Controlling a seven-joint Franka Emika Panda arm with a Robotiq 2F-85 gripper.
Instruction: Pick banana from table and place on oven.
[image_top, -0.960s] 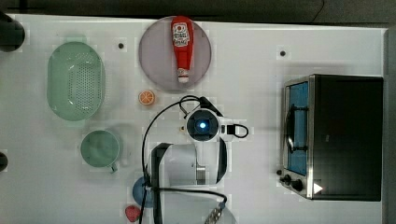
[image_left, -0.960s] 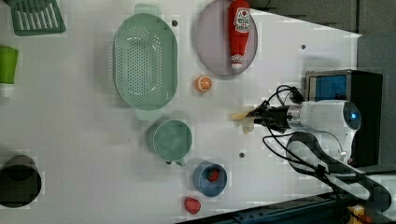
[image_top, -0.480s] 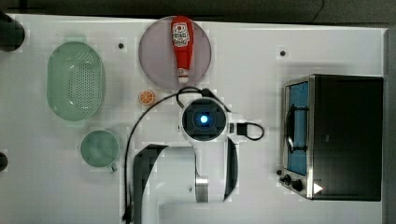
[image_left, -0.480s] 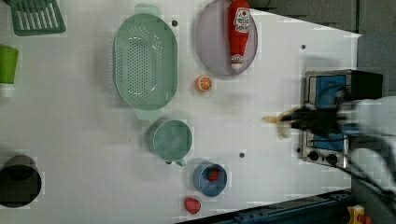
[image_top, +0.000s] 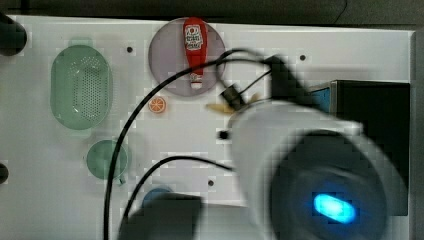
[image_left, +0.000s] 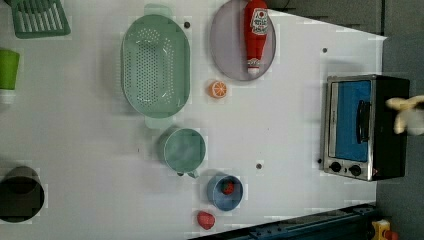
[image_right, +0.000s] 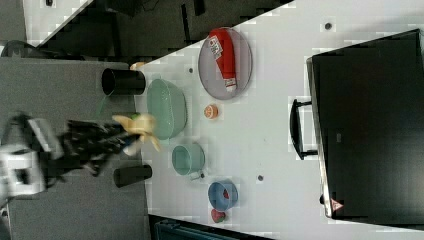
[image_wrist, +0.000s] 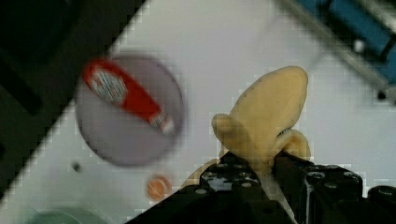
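Lifted clear of the white desk (image_left: 280, 125) since a second ago: banana (image_wrist: 268, 119) clamped in closed jaws, now aloft beside the toaster oven (image_left: 362, 125). Placement still ahead.

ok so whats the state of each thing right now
banana: held in the gripper, off the table
oven: door shut, top bare
ketchup bottle: lying on the grey plate
blue bowl: holds a red piece
colander: empty
green cup: upright

One banana (image_wrist: 266, 121), one oven (image_left: 362, 127), two strawberries (image_left: 205, 219).
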